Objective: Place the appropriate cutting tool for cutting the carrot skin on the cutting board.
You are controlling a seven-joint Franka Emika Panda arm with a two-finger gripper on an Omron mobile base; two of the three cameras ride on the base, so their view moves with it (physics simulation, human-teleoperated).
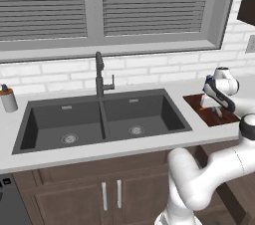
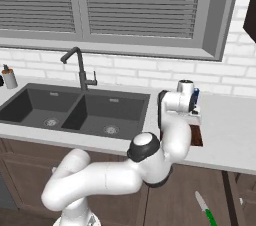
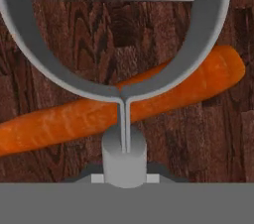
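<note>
Fingers (image 3: 125, 176) are closed on the grey peeler (image 3: 119, 69), their tips showing on either side of its handle. Across the counter (image 1: 15, 119) from the left stand a small dispenser (image 1: 7, 98), the dark double sink (image 1: 99, 119) and its faucet (image 1: 100, 77). At the right the arm partly covers the cutting board (image 1: 199, 107). The carrot (image 3: 74, 121) lies on the board, crossed by the peeler's frame, its left end cut off.

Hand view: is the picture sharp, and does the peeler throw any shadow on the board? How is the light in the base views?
Hand view: the peeler, carrot and cutting board grain are fairly sharp, with a dim dark patch on the wood inside the fork. Left base view: soft, even light, no glare; sink dark. Right base view: the same flat light.
</note>
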